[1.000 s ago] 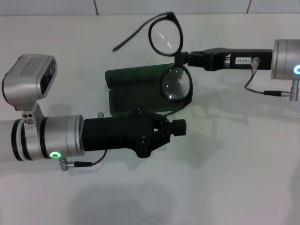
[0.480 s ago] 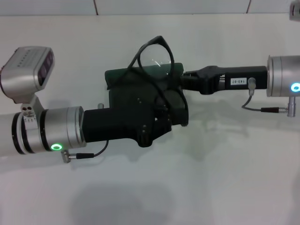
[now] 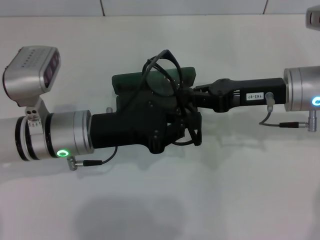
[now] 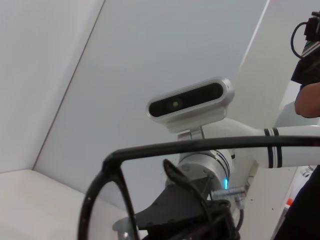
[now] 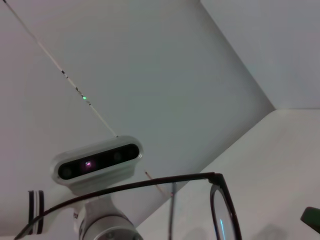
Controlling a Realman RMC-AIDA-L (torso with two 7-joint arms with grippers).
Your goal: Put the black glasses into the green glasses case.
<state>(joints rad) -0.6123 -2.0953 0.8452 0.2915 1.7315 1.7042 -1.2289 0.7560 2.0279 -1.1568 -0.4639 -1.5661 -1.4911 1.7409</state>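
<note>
The green glasses case (image 3: 129, 83) lies open on the white table, mostly hidden under my left gripper (image 3: 186, 125), which reaches in from the left and lies over it. My right gripper (image 3: 189, 95) comes in from the right and is shut on the black glasses (image 3: 165, 64) at the bridge, holding them tilted right over the case. One lens rises above the case's far edge; the other hangs by the left gripper's tip. The glasses' frame also shows close up in the left wrist view (image 4: 112, 165) and the right wrist view (image 5: 220, 197).
The white table (image 3: 240, 180) spreads out in front and to the right. A wall with tile seams runs along the back. The two arms meet closely over the case. A corner of the case (image 5: 311, 216) shows in the right wrist view.
My right gripper has carried the glasses down and to the left, from above and behind the case to right over it. My left gripper has barely moved over the case.
</note>
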